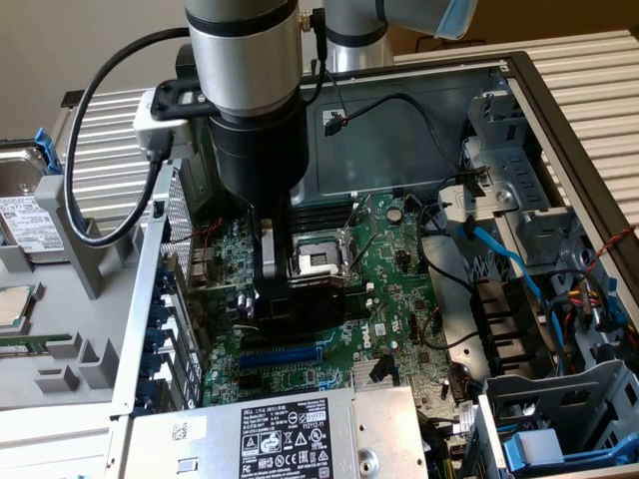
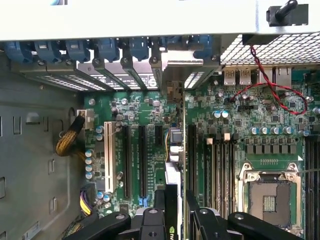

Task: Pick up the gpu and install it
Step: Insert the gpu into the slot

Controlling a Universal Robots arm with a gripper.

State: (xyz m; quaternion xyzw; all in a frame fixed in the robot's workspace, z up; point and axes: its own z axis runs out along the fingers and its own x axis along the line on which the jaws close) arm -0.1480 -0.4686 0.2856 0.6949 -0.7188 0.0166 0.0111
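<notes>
Now, gripper: clenched on the gpu, edge-on over the motherboard.
Handling: likely light, stiff, fragile; hold flat faces.

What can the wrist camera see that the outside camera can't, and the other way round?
From the wrist view: the gpu seen edge-on, gripped in the pincer over the black slots, plus a white slot and a yellow wire bundle.
From the exterior view: the silver arm, the labelled power supply, a blue cable and a drive outside the case.
In both: the green motherboard, its square processor socket and the pincer.
</notes>
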